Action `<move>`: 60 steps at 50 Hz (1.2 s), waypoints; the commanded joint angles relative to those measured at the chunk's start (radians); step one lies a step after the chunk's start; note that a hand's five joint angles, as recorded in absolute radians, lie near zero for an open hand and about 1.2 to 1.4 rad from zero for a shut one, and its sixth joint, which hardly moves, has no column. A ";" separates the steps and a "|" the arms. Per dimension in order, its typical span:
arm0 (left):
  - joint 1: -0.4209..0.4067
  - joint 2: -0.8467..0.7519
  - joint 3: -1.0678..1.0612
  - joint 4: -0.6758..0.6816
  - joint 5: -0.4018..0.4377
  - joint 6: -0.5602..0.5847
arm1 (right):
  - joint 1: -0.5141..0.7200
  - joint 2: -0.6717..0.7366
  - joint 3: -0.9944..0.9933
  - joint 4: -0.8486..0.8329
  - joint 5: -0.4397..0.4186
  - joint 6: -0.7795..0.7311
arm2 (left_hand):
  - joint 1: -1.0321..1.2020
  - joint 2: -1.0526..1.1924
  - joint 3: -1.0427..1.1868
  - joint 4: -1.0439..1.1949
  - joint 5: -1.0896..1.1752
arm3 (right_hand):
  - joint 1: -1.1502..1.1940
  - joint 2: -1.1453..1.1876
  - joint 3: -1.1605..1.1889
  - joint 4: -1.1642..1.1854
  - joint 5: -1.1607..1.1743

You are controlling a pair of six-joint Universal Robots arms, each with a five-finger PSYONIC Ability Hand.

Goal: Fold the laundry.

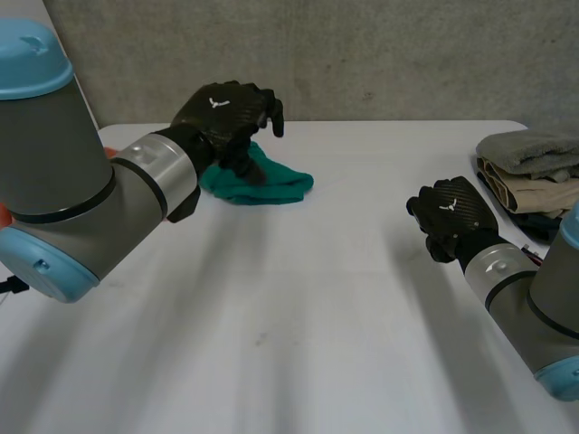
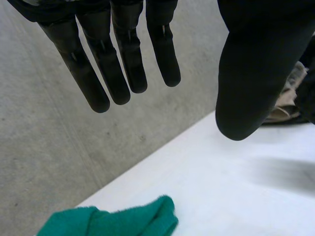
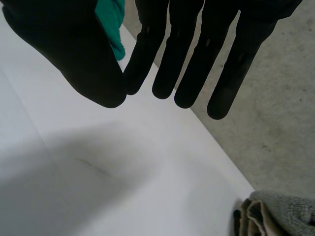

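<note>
Near curled-fingered right hand (image 1: 450, 217), folded stack (image 1: 529, 172); beneath half-curled left hand (image 1: 226, 113), green cloth (image 1: 271, 185).

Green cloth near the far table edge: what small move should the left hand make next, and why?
Probably lower the left hand onto the crumpled green terry cloth and pinch an edge: its fingers are half curled and hold nothing, and the cloth lies bunched just below it.

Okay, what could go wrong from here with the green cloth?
The green cloth lies bunched near the far edge of the table; the half-open left hand above it may grab only a lump or nudge it off. The right hand, fingers curled, is close to the folded stack; a swing of that arm could topple it.
</note>
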 commanded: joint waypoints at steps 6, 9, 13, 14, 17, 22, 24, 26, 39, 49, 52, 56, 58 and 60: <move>0.003 -0.092 0.049 0.034 -0.001 0.144 | 0.008 0.004 -0.007 0.000 0.040 0.037 | -0.284 -0.296 -0.298 -0.290 -0.279 | -0.577 -0.585 -0.584 -0.589 -0.595; 0.038 -0.205 0.110 0.119 -0.013 0.287 | 0.020 0.014 -0.009 -0.011 0.069 0.023 | -0.410 -0.422 -0.424 -0.416 -0.405 | -0.777 -0.784 -0.784 -0.788 -0.794; 0.072 -0.315 0.197 0.184 -0.012 0.391 | 0.028 0.017 -0.006 -0.030 0.072 0.003 | -0.422 -0.434 -0.436 -0.428 -0.417 | -0.810 -0.817 -0.817 -0.821 -0.827; 0.078 -0.340 0.217 0.195 -0.009 0.406 | 0.030 0.017 -0.004 -0.034 0.072 -0.002 | -0.425 -0.437 -0.439 -0.431 -0.420 | -0.810 -0.817 -0.817 -0.821 -0.827; 0.104 -0.438 0.306 0.230 0.007 0.451 | 0.033 0.013 0.003 -0.046 0.072 -0.011 | -0.428 -0.440 -0.442 -0.434 -0.423 | -0.812 -0.820 -0.820 -0.824 -0.830; 0.143 -0.578 0.452 0.250 0.060 0.481 | 0.042 0.010 0.011 -0.049 0.072 -0.015 | -0.431 -0.443 -0.445 -0.437 -0.426 | -0.812 -0.820 -0.820 -0.824 -0.830; 0.167 -0.651 0.532 0.247 0.082 0.490 | 0.045 0.011 0.016 -0.049 0.073 -0.015 | -0.428 -0.440 -0.442 -0.434 -0.423 | -0.812 -0.820 -0.820 -0.824 -0.830; 0.184 -0.699 0.584 0.242 0.094 0.498 | 0.047 0.011 0.017 -0.049 0.073 -0.017 | -0.428 -0.440 -0.442 -0.434 -0.423 | -0.812 -0.820 -0.820 -0.824 -0.830; 0.250 -0.989 0.886 0.229 0.183 0.540 | 0.051 0.025 0.020 -0.050 0.070 -0.046 | -0.370 -0.382 -0.384 -0.375 -0.365 | -0.812 -0.820 -0.820 -0.824 -0.830; 0.248 -1.040 0.909 0.377 0.200 0.497 | 0.062 0.040 0.022 -0.050 0.073 -0.078 | 0.740 0.728 0.726 0.734 0.745 | -0.812 -0.820 -0.820 -0.824 -0.830; 0.232 -1.002 0.867 0.440 0.139 0.486 | 0.062 0.042 0.020 -0.050 0.075 -0.091 | 0.740 0.728 0.726 0.734 0.745 | -0.812 -0.820 -0.820 -0.824 -0.830; 0.212 -0.835 0.739 0.453 0.068 0.451 | 0.059 0.036 0.022 -0.050 0.081 -0.103 | 0.740 0.728 0.726 0.734 0.745 | -0.812 -0.820 -0.820 -0.824 -0.830; 0.196 -0.699 0.622 0.459 0.047 0.402 | 0.057 0.033 0.022 -0.050 0.081 -0.107 | 0.740 0.728 0.726 0.734 0.745 | -0.812 -0.820 -0.820 -0.824 -0.830; 0.181 -0.600 0.539 0.475 0.036 0.356 | 0.057 0.031 0.022 -0.050 0.081 -0.107 | 0.740 0.728 0.726 0.734 0.745 | -0.812 -0.820 -0.820 -0.824 -0.830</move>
